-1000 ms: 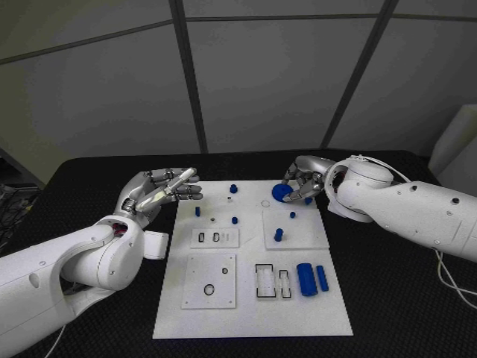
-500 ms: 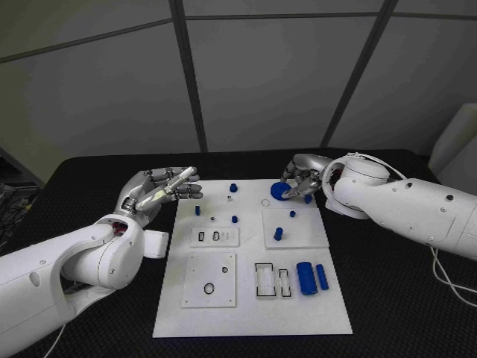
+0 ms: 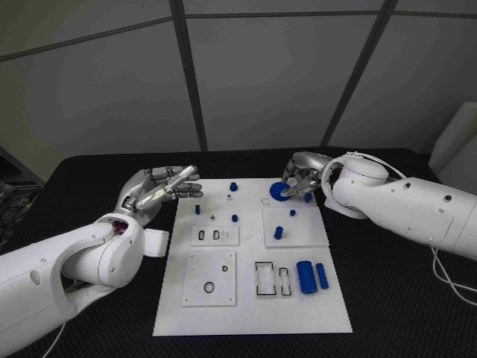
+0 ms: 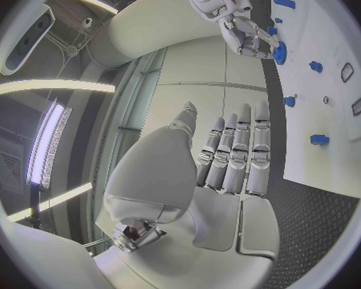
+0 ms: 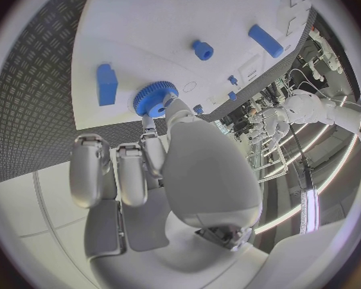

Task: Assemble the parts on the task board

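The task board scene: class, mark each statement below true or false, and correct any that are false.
1. The right hand holds a blue gear. True; the right wrist view shows the gear at its fingertips.
2. The left hand grips a blue part. False: it holds nothing and hovers beside the task board, fingers extended.
3. The blue gear lies flat in the middle of the task board. False: it is held over the board's far end.
4. Two loose blue parts lie side by side on the board's near right area. True.
5. The left hand is off the board's left edge. True.
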